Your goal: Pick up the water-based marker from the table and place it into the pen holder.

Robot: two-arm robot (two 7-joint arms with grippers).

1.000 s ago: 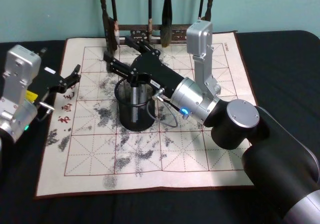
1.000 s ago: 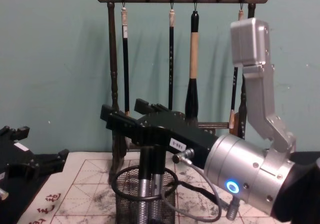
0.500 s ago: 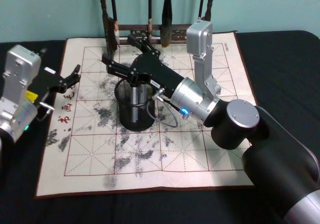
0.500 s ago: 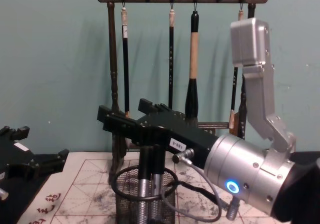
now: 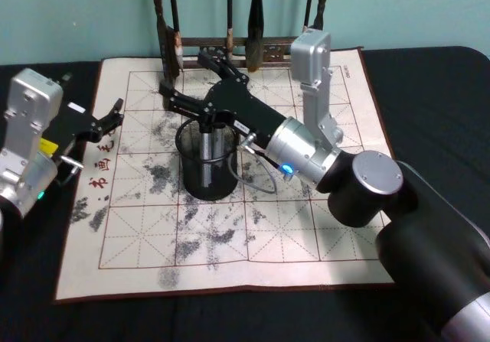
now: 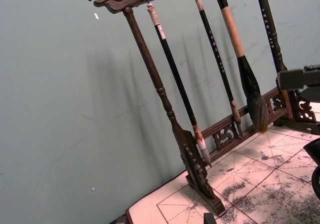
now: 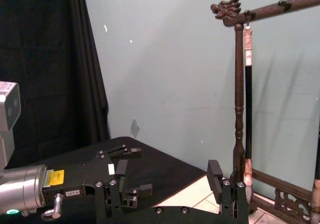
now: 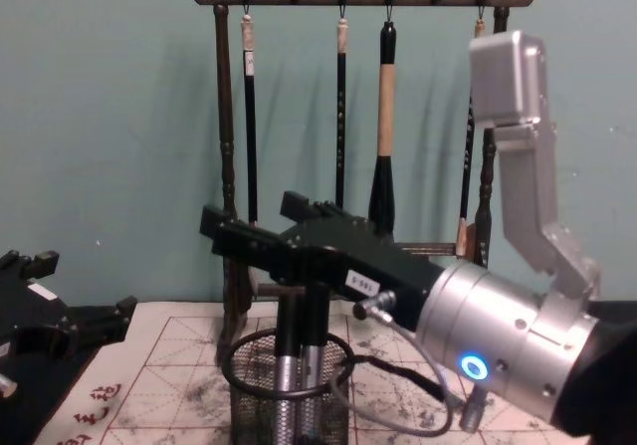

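The black mesh pen holder [image 5: 207, 166] stands on the cream mat of the table [image 5: 306, 227]. The water-based marker [image 5: 207, 144], with a silver barrel and black top, stands upright inside it. From the chest view, two such barrels [image 8: 290, 365] sit side by side in the holder [image 8: 289, 405]. My right gripper [image 5: 186, 73] hovers open just above the holder's rim, and its fingers [image 8: 227, 234] hold nothing. Over the mat's left edge, my left gripper [image 5: 109, 118] rests open and empty.
A dark wooden brush rack [image 5: 230, 21] with hanging brushes [image 8: 384, 116] stands close behind the holder at the mat's far edge, also in the left wrist view [image 6: 170, 114]. My right forearm [image 5: 306, 154] lies across the mat's middle. The near half of the mat is free.
The right gripper's jaws have spread a little wider above the holder, and the right arm's upper links have shifted slightly to the right. The marker stays in the holder. The left arm is still.
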